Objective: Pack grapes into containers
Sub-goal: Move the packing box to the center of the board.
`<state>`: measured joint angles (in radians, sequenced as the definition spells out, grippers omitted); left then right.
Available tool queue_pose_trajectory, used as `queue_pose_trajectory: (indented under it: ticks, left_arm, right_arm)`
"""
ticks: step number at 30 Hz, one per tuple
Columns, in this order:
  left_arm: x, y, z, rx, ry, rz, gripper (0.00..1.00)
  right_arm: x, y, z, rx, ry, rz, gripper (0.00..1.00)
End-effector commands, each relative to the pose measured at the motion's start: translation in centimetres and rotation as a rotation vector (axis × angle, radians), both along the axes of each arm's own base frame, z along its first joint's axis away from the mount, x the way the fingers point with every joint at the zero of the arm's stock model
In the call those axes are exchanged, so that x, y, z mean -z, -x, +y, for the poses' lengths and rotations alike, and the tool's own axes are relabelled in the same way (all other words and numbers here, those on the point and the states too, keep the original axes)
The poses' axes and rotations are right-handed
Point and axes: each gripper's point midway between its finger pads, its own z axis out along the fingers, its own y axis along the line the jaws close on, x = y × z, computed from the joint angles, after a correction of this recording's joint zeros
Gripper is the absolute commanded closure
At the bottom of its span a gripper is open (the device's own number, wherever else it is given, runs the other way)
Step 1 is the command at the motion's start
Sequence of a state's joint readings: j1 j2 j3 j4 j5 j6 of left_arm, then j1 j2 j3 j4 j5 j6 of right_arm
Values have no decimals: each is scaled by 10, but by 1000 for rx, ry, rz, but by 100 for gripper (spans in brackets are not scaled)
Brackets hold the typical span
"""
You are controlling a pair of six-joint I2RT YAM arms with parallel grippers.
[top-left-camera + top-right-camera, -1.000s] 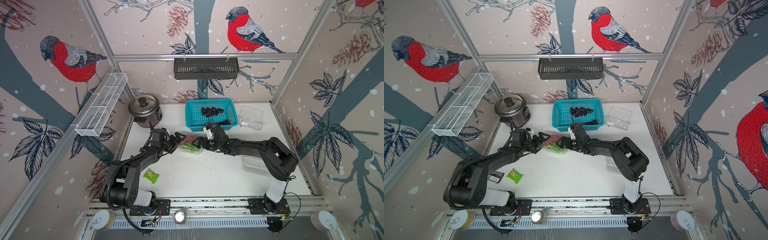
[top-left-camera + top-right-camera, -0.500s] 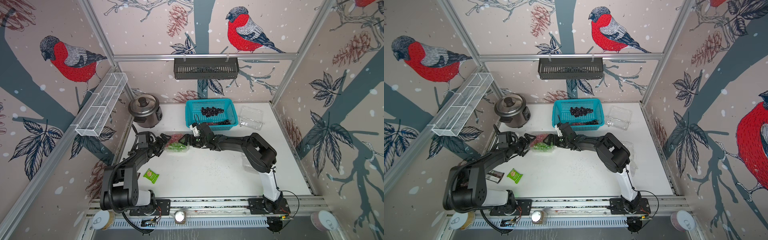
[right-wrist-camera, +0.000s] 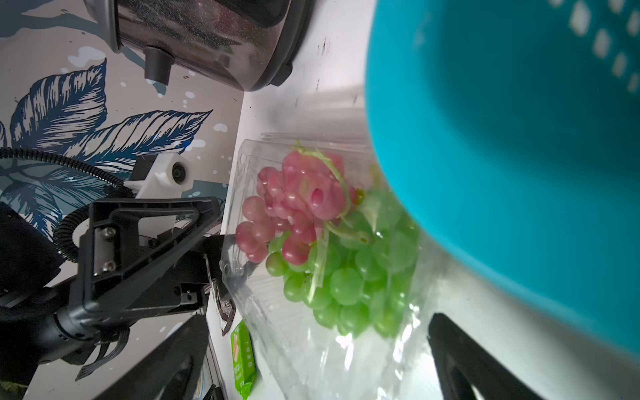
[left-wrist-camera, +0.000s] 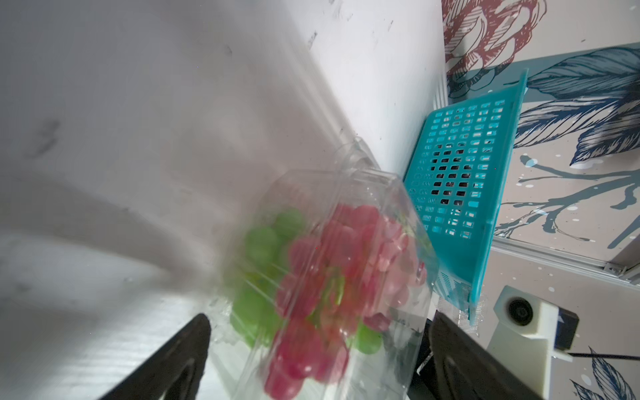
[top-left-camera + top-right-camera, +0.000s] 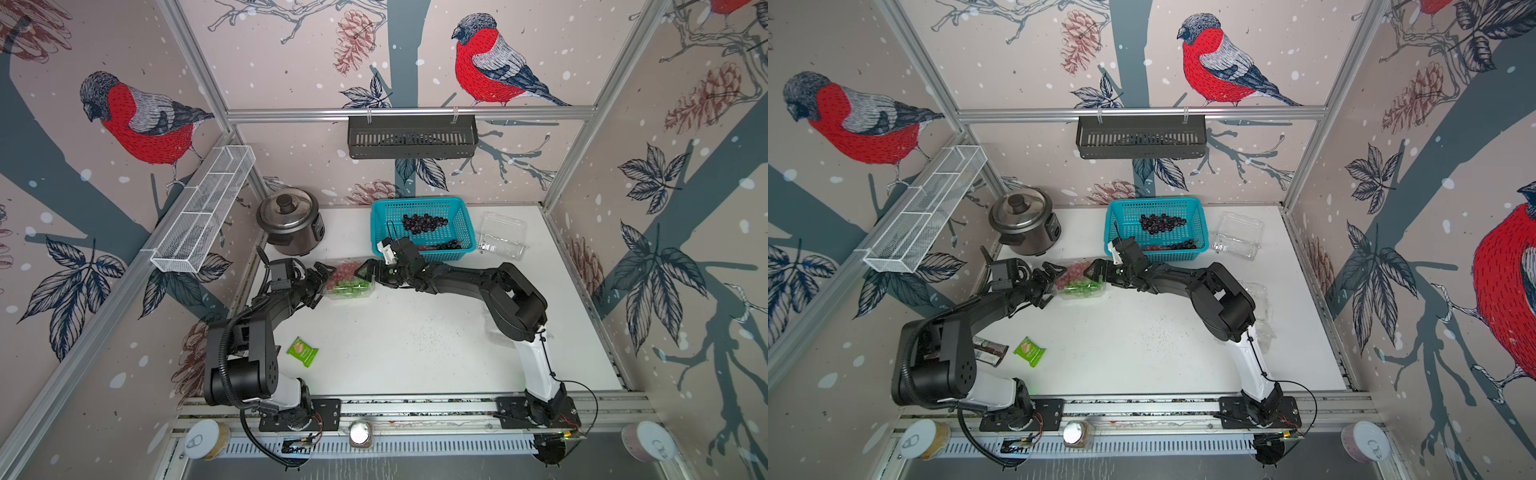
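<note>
Clamshell punnet (image 5: 348,286) holding red and green grapes (image 3: 329,249) lies on the counter (image 5: 415,353) between your arms, long axis running arm to arm; left gripper (image 5: 322,284) and right gripper (image 5: 369,274) both gape open, straddling opposite ends

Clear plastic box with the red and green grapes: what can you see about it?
The clear thin plastic clamshell box sits on the white table, near the teal plastic basket. Red grapes and green grapes fill it; its lid looks shut. The left gripper and right gripper flank its ends, fingers wide open; contact is unclear.
</note>
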<state>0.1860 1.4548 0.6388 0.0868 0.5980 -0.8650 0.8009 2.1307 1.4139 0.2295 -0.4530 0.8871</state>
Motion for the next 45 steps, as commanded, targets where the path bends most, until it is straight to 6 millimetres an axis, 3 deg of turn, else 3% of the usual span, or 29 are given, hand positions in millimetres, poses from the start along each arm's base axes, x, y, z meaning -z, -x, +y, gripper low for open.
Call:
queue_pose_trajectory:
  ticks: [1, 8, 12, 16, 22, 28, 34, 45]
  left_arm:
    - [3, 13, 7, -3, -37, 28, 2]
    - [0, 52, -6, -12, 19, 45, 3]
    - [-8, 75, -30, -25, 157, 9, 2]
    - [-13, 79, -55, -18, 207, -7, 2]
    - [-12, 62, -59, -60, 255, -37, 3]
    - [-25, 29, -67, -69, 290, -89, 3]
    - [-22, 8, -64, -107, 293, -101, 3]
    - [-16, -24, -79, -111, 299, -102, 3]
  right_arm:
    - [-4, -1, -11, 12, 26, -38, 0]
    - [-22, 6, -32, 32, 98, -108, 0]
    - [-34, 5, -46, 56, 128, -153, 0]
    - [-34, 3, -52, 63, 130, -154, 0]
    - [-37, 6, -57, 66, 123, -153, 0]
    - [-38, 10, -65, 78, 123, -155, 0]
    - [-39, 10, -74, 94, 120, -154, 0]
    - [-38, 5, -89, 117, 100, -142, 0]
